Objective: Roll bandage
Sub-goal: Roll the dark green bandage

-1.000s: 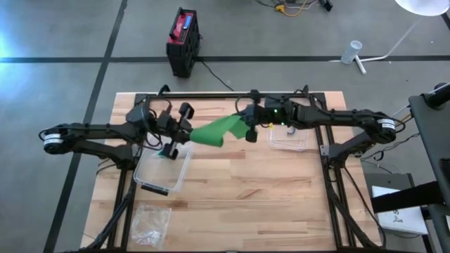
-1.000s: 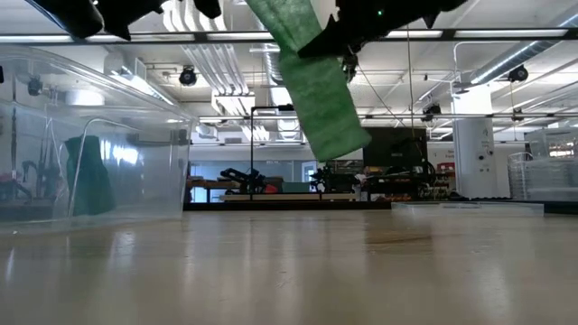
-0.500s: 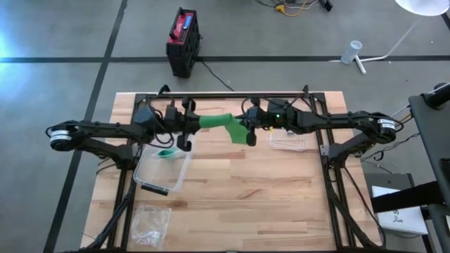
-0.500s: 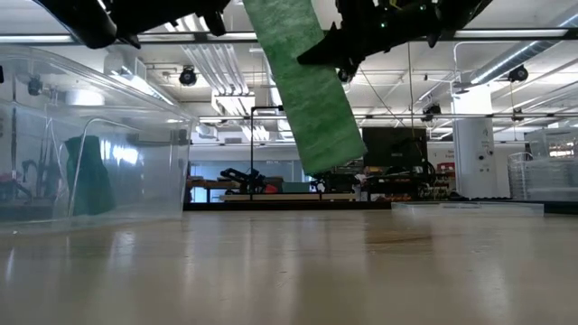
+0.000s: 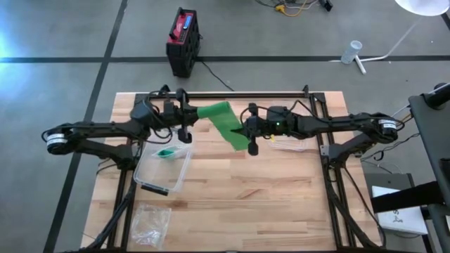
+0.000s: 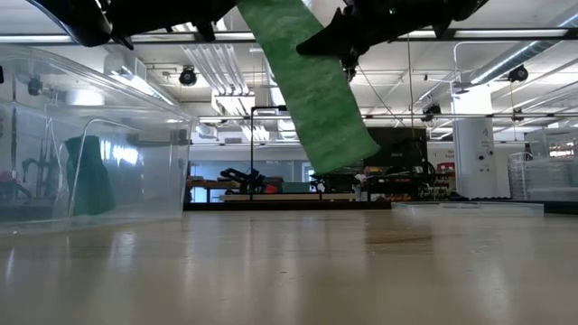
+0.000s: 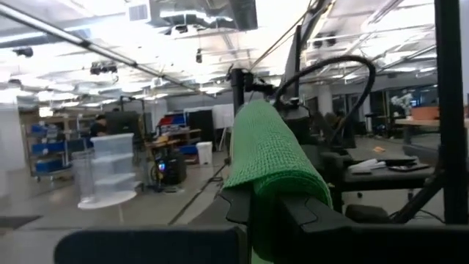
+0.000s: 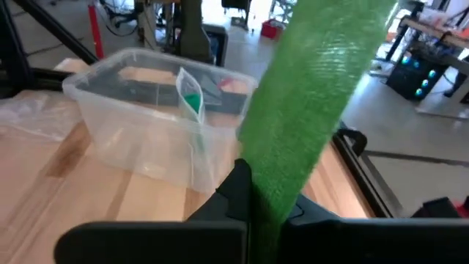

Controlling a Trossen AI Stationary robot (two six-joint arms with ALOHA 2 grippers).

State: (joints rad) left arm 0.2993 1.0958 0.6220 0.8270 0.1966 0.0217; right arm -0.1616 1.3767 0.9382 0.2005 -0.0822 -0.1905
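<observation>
The pale wooden slatted table [image 5: 232, 204] is carrying a clear plastic open bin [image 5: 163, 169] on the left arm's side, a shallower clear plastic tray [image 5: 288, 144] under the right arm, and a crumpled clear plastic bag [image 5: 149, 221] near the front left corner.

The green woven bandage strip [image 5: 223, 121] is hanging in the air above the table's middle, spanning between both arms and touching nothing below; in the low view its free end [image 6: 339, 149] is dangling well clear of the surface.

The left gripper [image 5: 184, 126] is clamping one end, fingers closed tight with the fabric rolled up at them [image 7: 275, 158]. The right gripper [image 5: 250, 133] is pinching the strip further along, fingers likewise closed on it [image 8: 308, 125].

Judgement: the rolling step is in hand, and a roll is already showing at the left gripper. The next move is likely calling for one gripper to turn its end while the other is keeping tension, lest the strip slacken or slip.
</observation>
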